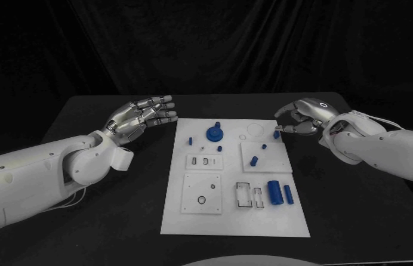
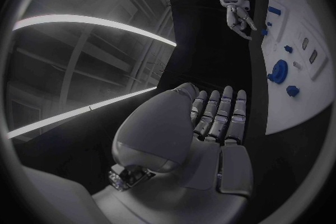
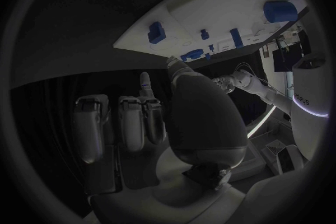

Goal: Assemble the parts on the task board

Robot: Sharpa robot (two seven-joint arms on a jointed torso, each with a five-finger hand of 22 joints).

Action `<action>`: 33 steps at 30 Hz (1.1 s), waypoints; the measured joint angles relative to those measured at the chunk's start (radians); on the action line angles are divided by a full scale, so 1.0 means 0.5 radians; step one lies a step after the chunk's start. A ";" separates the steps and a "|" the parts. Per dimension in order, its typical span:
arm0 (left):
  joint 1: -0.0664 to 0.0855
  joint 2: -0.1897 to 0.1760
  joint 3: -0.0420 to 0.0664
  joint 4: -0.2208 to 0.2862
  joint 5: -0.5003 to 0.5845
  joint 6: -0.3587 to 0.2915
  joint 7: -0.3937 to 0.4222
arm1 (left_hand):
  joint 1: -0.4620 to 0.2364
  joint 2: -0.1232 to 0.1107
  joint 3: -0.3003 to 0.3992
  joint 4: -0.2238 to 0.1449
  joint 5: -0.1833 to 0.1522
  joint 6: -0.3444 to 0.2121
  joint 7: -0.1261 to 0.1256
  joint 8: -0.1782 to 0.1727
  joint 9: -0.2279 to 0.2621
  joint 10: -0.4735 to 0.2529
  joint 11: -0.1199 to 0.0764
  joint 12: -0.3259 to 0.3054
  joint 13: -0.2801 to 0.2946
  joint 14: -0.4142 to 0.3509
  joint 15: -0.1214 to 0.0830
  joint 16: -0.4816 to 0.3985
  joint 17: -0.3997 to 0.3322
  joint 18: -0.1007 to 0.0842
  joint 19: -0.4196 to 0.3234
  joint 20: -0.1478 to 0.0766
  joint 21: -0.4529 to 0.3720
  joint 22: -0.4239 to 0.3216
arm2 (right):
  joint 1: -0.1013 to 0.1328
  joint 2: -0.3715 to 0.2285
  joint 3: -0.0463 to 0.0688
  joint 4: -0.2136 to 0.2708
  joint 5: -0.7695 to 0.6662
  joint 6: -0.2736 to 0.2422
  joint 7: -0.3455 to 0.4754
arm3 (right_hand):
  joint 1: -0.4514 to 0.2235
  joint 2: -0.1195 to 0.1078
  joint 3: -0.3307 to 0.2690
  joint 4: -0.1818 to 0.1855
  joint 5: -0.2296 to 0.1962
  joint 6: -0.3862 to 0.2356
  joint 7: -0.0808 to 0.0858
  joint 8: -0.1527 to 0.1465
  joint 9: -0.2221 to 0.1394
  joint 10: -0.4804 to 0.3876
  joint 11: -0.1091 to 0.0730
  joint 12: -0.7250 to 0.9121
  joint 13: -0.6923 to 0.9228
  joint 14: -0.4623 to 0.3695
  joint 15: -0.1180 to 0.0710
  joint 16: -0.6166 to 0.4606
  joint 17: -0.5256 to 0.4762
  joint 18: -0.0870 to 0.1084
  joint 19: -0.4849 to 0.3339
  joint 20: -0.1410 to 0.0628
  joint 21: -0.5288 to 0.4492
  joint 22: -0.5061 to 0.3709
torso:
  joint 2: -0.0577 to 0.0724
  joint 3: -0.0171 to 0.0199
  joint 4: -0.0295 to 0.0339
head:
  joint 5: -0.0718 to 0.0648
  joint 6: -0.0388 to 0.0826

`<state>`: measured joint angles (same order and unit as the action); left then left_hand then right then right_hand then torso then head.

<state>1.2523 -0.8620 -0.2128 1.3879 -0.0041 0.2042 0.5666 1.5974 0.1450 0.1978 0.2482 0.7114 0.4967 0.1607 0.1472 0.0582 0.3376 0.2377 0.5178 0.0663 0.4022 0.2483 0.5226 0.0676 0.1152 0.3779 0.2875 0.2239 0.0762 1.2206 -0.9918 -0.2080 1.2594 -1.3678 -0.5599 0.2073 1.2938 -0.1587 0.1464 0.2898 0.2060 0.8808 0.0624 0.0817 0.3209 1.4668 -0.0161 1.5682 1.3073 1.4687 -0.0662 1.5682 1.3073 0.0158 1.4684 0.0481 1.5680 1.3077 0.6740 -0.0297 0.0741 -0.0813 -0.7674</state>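
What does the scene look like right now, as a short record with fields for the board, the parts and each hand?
board: white task board lying flat mid-table
parts: blue gear-like part near the far edge; large blue cylinder and a thinner blue rod near the front right
left hand: left hand raised beside the board's far left corner, fingers apart, holding nothing
right hand: right hand at the far right corner, fingers curled near a small blue part; grip unclear
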 measured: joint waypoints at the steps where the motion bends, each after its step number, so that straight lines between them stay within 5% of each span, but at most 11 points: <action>1: 0.000 0.000 0.000 0.000 0.000 0.000 0.000 | 0.000 0.000 0.000 0.000 0.000 0.000 0.000 0.000 0.000 0.000 0.000 0.000 0.000 0.000 0.000 0.000 0.000 0.000 0.000 0.000 0.000 0.000 | -0.005 0.000 0.000 -0.006 0.005 0.000 0.005 | 0.003 0.003 0.000 0.000 0.007 0.000 0.000 0.000 0.000 0.000 0.000 0.000 0.000 0.000 0.000 0.000 0.000 0.000 0.000 0.000 0.000 0.000 | 0.000 -0.0002 0.001 | -0.002 0.001; 4: -0.001 -0.004 0.000 0.000 0.000 0.002 0.001 | 0.000 0.000 0.000 0.000 0.000 0.000 0.000 0.000 0.000 0.000 0.000 0.000 0.000 0.000 0.000 0.000 0.000 0.000 0.000 0.000 0.000 0.000 | -0.018 0.000 0.001 -0.020 0.018 0.000 0.018 | 0.002 0.002 0.000 0.000 -0.046 0.000 0.000 0.000 0.000 0.000 0.000 0.000 0.000 0.000 0.000 0.000 0.000 0.000 0.000 0.000 0.000 0.000 | 0.000 -0.0013 0.003 | -0.006 0.002; 8: -0.003 -0.011 0.000 0.001 0.000 0.003 0.001 | 0.000 0.000 0.000 0.000 0.000 0.000 0.000 0.000 0.000 0.000 0.000 0.000 0.000 0.000 0.000 0.000 0.000 0.000 0.000 0.000 0.000 0.000 | -0.030 0.002 0.001 -0.038 0.033 0.000 0.036 | -0.036 -0.036 -0.031 0.012 -0.257 -0.007 -0.007 0.000 0.006 0.000 0.000 0.000 0.000 -0.007 -0.007 0.000 0.000 0.000 -0.006 -0.006 0.000 0.000 | 0.000 -0.0027 0.004 | -0.008 0.006; 12: -0.004 -0.012 0.000 0.001 0.000 0.003 0.001 | 0.000 0.000 0.000 0.000 0.000 0.000 0.000 0.000 0.000 0.000 0.000 0.000 0.000 0.000 0.000 0.000 0.000 0.000 0.000 0.000 0.000 0.000 | -0.045 0.004 0.001 -0.052 0.042 0.004 0.048 | -0.057 -0.057 -0.037 0.015 -0.298 -0.007 -0.007 0.000 0.006 0.000 0.000 0.000 0.000 -0.007 -0.007 0.000 0.000 0.000 -0.007 -0.007 0.000 0.000 | 0.000 -0.0029 0.004 | -0.015 0.012; 24: -0.005 -0.019 0.000 0.000 0.000 0.005 0.003 | 0.000 0.000 0.000 0.000 0.000 0.000 0.000 0.000 0.000 0.000 0.000 0.000 0.000 0.000 0.000 0.000 0.000 0.000 0.000 0.000 0.000 0.000 | -0.099 0.012 0.000 -0.078 0.055 0.024 0.075 | -0.044 -0.072 -0.046 0.010 -0.296 -0.007 -0.007 0.000 0.011 0.000 0.000 0.000 0.000 -0.007 -0.007 0.000 0.000 0.000 -0.007 -0.007 0.000 0.000 | -0.002 -0.0033 0.007 | -0.011 -0.003; 33: -0.008 -0.021 0.000 -0.002 0.000 0.007 0.003 | 0.000 0.000 0.000 0.000 0.000 0.000 0.000 0.000 0.000 0.000 0.000 0.000 0.000 0.000 0.000 0.000 0.000 0.000 0.000 0.000 0.000 0.000 | -0.114 0.031 0.001 -0.091 0.058 0.030 0.090 | 0.080 -0.034 -0.013 0.003 -0.071 -0.007 -0.007 0.014 0.028 0.000 0.000 0.000 0.000 -0.007 -0.007 0.000 0.000 0.000 -0.007 -0.007 0.000 -0.001 | 0.000 -0.0046 0.005 | -0.024 0.000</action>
<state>1.2484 -0.8723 -0.2127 1.3872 -0.0041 0.2076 0.5681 1.5974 0.1450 0.1977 0.2482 0.7114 0.4967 0.1607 0.1472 0.0583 0.3376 0.2378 0.5179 0.0663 0.4022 0.2482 0.5226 0.0675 0.1152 0.3779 0.2875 0.2239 0.0764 1.1637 -0.9762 -0.2077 1.2137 -1.3385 -0.5448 0.2525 1.3339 -0.1755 0.1397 0.2911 0.1705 0.8773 0.0588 0.0887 0.3348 1.4667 -0.0161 1.5682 1.3073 1.4652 -0.0697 1.5682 1.3073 0.0160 1.4649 0.0445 1.5681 1.3074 0.6740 -0.0320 0.0767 -0.0933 -0.7675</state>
